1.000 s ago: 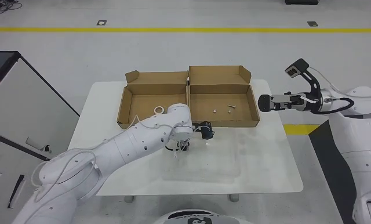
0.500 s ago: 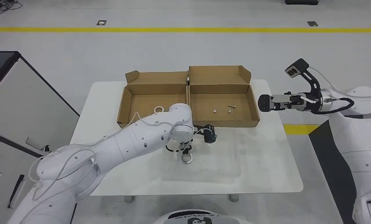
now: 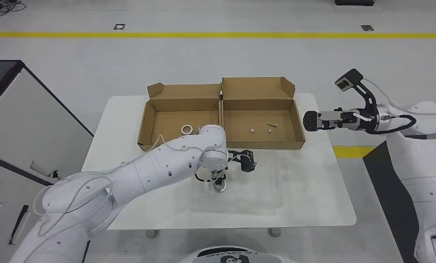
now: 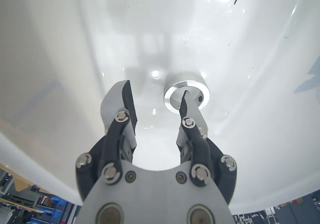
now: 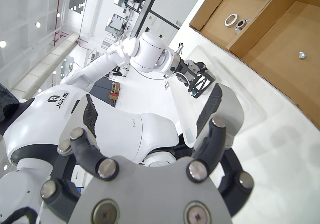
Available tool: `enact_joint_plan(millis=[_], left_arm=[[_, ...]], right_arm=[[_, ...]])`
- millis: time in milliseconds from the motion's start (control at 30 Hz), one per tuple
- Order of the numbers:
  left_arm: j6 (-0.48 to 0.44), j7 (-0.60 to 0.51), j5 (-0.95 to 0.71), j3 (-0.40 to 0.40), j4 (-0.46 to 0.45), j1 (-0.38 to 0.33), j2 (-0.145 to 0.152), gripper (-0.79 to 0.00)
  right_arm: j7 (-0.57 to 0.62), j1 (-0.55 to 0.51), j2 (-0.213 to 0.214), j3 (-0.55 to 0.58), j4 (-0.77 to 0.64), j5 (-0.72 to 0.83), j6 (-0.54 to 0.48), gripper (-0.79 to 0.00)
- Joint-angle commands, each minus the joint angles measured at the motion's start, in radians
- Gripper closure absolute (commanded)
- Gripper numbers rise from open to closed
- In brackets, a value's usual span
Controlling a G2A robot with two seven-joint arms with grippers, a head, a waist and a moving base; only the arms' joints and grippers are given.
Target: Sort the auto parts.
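**Open left gripper straddles the wall of a metal ring in the tray**

The white table point(image 3: 306, 195) carries two open cardboard boxes side by side along its rear edge. The left box point(image 3: 146, 127) and the right box point(image 3: 262, 90) touch at a shared middle wall. A clear tray point(image 3: 262, 191) lies on the front half of the table, about midway between its left and right edges, just in front of the boxes.

The left gripper point(image 4: 155, 87) reaches down into the tray near the tray's left end, its jaws spread. The right gripper point(image 3: 308, 120) hangs near the table's right edge, just beside the right box's right-hand wall. It holds nothing, and its fingers stand wide apart.

The metal ring point(image 4: 186, 77) lies flat on the tray floor at the left gripper's tips. One finger point(image 4: 190, 109) has its tip inside the ring's bore. The other finger point(image 4: 128, 99) stands outside the ring and apart from it, so part of the ring's wall sits between the two pads. From above, the left wrist hides much of the ring. The boxes' front walls stand between the tray and the box floors.

In the left box a flat ring point(image 5: 231, 20) and a collar point(image 5: 242, 24) lie close together on the floor. On the right box's floor lie small metal pieces point(image 3: 271, 125), near its middle.
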Motion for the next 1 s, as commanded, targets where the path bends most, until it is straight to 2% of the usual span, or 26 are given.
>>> enact_joint_plan(millis=[0, 267, 400, 467, 500, 533, 800, 967], left_arm=[[0.000, 0.000, 0.002, 0.000, -0.005, 0.004, 0.002, -0.385], [0.000, 0.000, 0.008, 0.000, -0.017, 0.013, 0.007, -0.382], [0.001, -0.001, 0.014, 0.000, -0.006, 0.024, 0.004, -0.348], [0.000, 0.000, 0.018, 0.000, 0.000, 0.028, 0.001, -0.252], [0.000, 0.000, 0.019, 0.000, 0.002, 0.029, -0.001, -0.169], [-0.002, 0.002, 0.019, 0.000, 0.004, 0.030, -0.003, 0.000], [-0.012, 0.012, -0.017, 0.000, 0.016, 0.006, -0.008, 0.000], [0.001, -0.001, -0.144, -0.002, -0.011, -0.053, 0.010, 0.000]], right_arm=[[0.000, 0.000, 0.000, 0.000, 0.000, 0.000, 0.000, -0.785], [0.000, 0.000, 0.000, 0.000, 0.000, 0.000, 0.000, -0.785], [0.000, 0.000, 0.000, 0.000, 0.000, 0.000, 0.000, -0.785], [0.000, 0.000, 0.000, 0.000, 0.000, 0.000, 0.000, -0.785], [0.000, 0.000, 0.000, 0.000, 0.000, 0.000, 0.000, -0.785], [0.000, 0.000, 0.000, 0.000, 0.000, 0.000, 0.000, -0.785], [0.000, 0.000, 0.000, 0.000, 0.000, 0.000, 0.000, -0.785], [0.000, 0.000, 0.000, 0.000, 0.000, 0.000, 0.000, -0.785]])
